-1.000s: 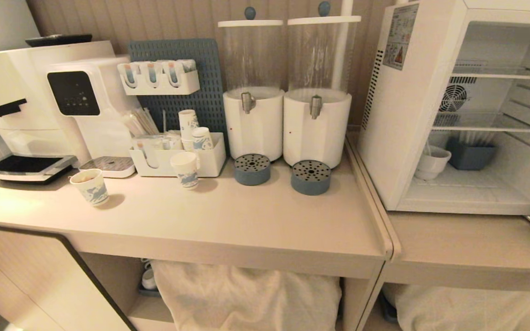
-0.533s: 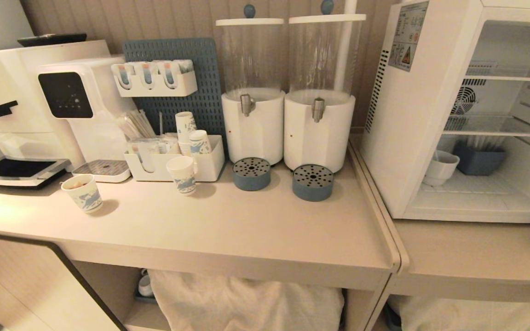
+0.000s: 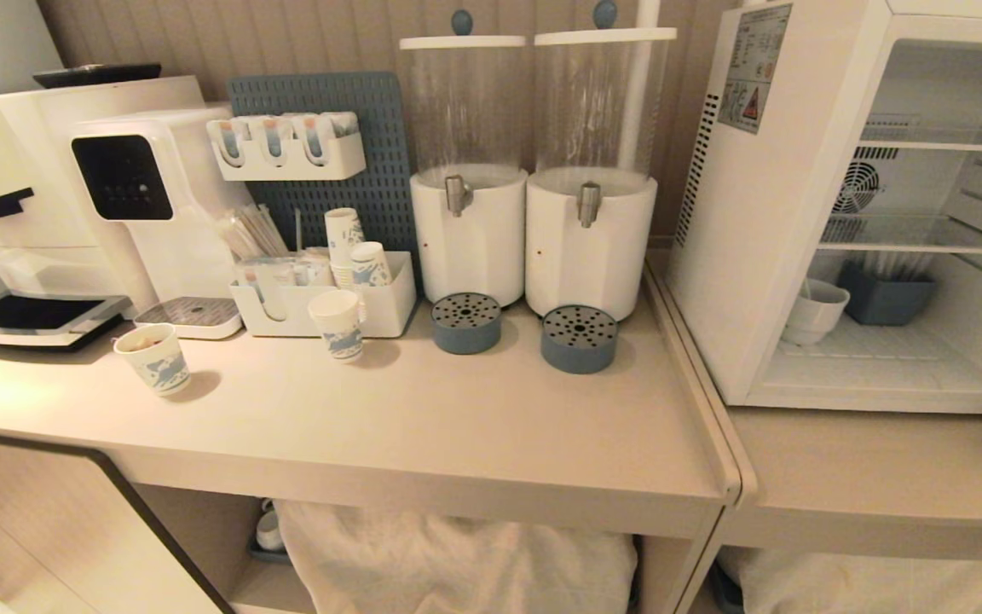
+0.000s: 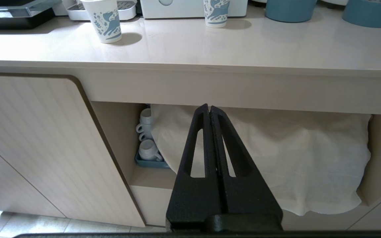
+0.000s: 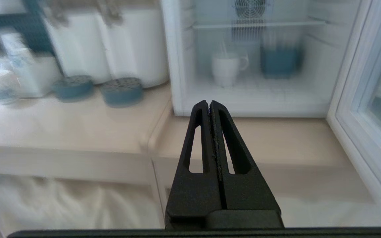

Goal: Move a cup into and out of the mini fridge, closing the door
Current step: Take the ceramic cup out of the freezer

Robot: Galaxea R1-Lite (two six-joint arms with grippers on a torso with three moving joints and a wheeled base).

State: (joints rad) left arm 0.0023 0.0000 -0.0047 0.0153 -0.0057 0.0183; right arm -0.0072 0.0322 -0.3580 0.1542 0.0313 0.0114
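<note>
The right end effector (image 5: 209, 105) has its two black fingers pressed together and holds nothing; it hangs in front of the table (image 5: 78, 129) edge, pointing toward the open mini fridge (image 5: 177, 59). The left end effector (image 4: 209, 109) is likewise closed and empty, low before the table's front, facing a white cloth (image 4: 293, 158) on the shelf underneath. Inside the mini fridge the cup (image 3: 815, 311) stands on the bottom floor at the left, beside a blue bin (image 3: 886, 298). The door (image 5: 369, 99) stands swung open on the right. Two dispensers (image 3: 534, 239) stand on the table left of the fridge.
</note>
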